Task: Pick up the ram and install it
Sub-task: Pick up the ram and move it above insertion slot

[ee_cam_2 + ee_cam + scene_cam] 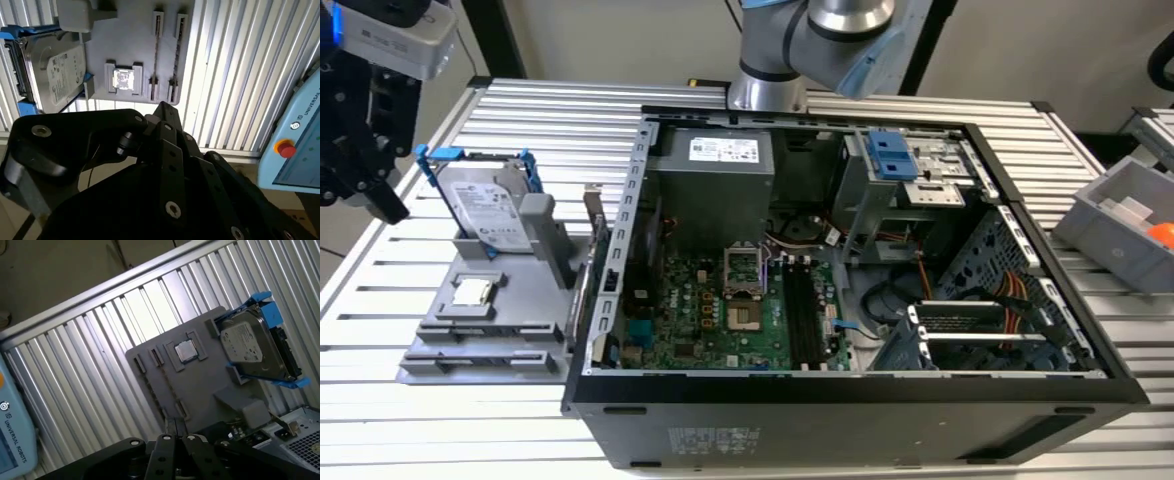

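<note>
The ram is in view. My black gripper [384, 205] hangs at the exterior view's left edge, above the table and beside a grey parts tray [507, 300]. In both wrist views the gripper [162, 106] [175, 426] points down at that tray [130, 45] [200, 385], its fingers drawn together with nothing seen between them. On the tray are two narrow clip slots [156, 55] [150, 385] that each hold a ram stick. The long black motherboard slots [801, 310] lie inside the open computer case [854, 385], far to the gripper's right in the exterior view.
The tray also carries a silver hard drive in a blue frame [487, 205] [62, 75] [247, 342] and a square chip [471, 292] [123, 79] [186, 351]. A grey bin [1121, 215] stands at the exterior view's right. A pale blue pendant [300, 145] lies beyond the table edge.
</note>
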Tool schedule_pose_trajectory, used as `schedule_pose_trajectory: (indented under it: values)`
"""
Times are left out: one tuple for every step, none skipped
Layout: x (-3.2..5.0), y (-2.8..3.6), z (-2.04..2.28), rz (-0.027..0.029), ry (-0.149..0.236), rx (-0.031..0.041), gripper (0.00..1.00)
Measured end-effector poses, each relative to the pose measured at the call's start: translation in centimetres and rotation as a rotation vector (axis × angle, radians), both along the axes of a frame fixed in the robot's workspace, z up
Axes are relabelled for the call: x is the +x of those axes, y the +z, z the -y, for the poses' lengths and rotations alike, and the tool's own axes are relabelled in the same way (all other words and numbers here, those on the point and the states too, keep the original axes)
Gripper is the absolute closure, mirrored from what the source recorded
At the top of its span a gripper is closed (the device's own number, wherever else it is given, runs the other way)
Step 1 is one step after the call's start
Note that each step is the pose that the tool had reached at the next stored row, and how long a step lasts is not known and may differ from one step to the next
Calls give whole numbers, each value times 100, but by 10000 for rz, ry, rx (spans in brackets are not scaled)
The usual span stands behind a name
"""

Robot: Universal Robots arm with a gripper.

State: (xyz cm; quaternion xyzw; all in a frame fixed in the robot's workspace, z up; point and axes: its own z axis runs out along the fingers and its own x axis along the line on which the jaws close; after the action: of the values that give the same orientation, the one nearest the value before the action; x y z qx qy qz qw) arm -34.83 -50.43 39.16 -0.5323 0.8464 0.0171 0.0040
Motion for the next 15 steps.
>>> schedule_pose_trajectory:
  values:
    - [0,0,-1,0,127,0,100]
    - [0,0,-1,-1,249,0,100]
    - [0,0,-2,0,369,0,100]
    - [0,0,-2,0,492,0,100]
    - [0,0,-2,0,621,-1,100]
    - [0,0,-2,-1,773,-1,100]
    - [-1,0,-2,-1,907,-1,100]
    - [-1,0,-2,-1,1054,-1,100]
    - [-1,0,-2,0,1192,-1,100]
    - [-1,-1,-2,0,1328,0,100]
    - [0,-1,-2,3,1463,0,100]
    - [0,-1,-2,8,1602,0,100]
    - [1,-1,-1,21,1728,-2,100]
    - [1,-1,-1,39,1846,-4,100]
    - [1,0,-2,62,1976,-7,100]
